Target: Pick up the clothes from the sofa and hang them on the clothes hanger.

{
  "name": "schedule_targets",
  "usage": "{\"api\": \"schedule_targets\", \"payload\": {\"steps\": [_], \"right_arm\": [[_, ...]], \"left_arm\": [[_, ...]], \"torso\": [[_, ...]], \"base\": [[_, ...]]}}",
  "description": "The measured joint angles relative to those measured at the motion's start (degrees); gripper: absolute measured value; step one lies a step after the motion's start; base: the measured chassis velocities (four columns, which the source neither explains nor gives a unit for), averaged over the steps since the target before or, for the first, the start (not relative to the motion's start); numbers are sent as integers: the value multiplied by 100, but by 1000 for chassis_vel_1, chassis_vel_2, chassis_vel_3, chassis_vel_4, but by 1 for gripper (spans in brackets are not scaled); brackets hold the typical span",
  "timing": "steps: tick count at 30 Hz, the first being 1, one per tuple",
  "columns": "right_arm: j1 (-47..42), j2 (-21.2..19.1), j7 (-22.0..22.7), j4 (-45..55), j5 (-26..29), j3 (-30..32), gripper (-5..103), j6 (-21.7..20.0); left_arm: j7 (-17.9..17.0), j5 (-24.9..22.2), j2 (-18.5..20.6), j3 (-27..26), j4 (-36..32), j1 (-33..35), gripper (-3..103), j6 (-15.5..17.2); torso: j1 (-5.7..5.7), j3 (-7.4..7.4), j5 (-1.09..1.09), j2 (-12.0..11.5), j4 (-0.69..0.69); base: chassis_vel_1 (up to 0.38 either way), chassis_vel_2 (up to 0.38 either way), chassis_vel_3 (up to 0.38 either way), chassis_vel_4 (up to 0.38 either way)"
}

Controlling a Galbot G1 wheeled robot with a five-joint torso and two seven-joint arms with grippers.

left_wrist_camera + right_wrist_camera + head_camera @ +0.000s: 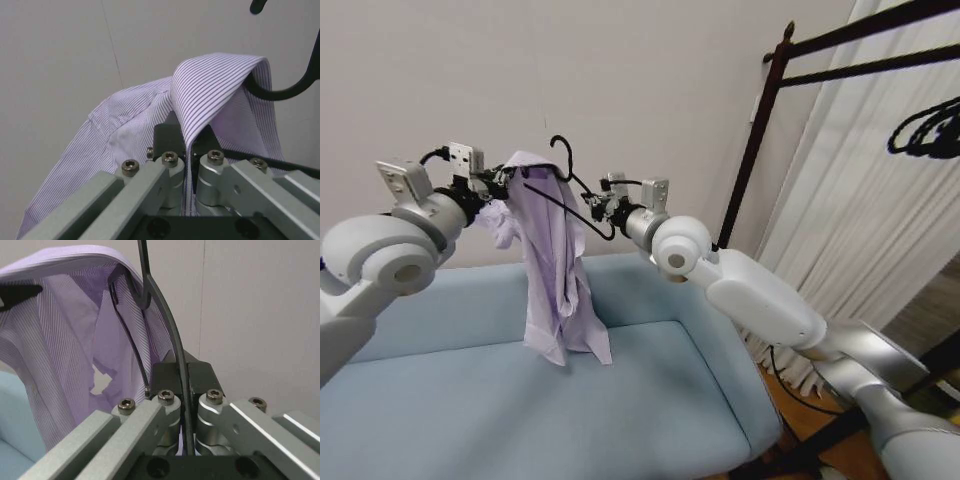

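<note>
A lilac striped shirt (pixel 555 270) hangs in the air above the light blue sofa (pixel 520 400), draped over a black hanger (pixel 570 170). My left gripper (pixel 498 185) is shut on the shirt's front edge just below the collar (pixel 220 80); the fabric (pixel 188 165) runs between its pads. My right gripper (pixel 598 207) is shut on the hanger's thin black arm (pixel 175 365), beside the shirt (pixel 55 340). The hanger's hook (pixel 285 85) stands free to the right of the collar.
A dark wooden clothes rack (pixel 775 100) stands at the right, in front of white curtains (pixel 860 230), with another black hanger (pixel 930 130) on its rail. A plain wall lies behind the sofa. Wooden floor (pixel 810 420) shows at the sofa's right end.
</note>
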Motion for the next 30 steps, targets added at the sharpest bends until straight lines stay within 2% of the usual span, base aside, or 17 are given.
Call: {"api": "schedule_targets", "payload": {"steps": [8,22,30], "right_arm": [[112,-49,-38,85,22,6,2,-14],[-26,195,-112,-484,-206,-52,2,-6],[-76,257,-96,-417,-197,-138,2,-3]], "left_arm": [[8,62,-59,14,30,54,1,-30],[3,-23,25,-28,-112,-60,1,-78],[-3,-60,12,29,-21,-227,1,-113]], "torso": [[0,0,0,0,-1],[0,0,0,0,0],[0,0,0,0,0]], "base": [[0,0,0,0],[0,0,0,0],[0,0,0,0]]}}
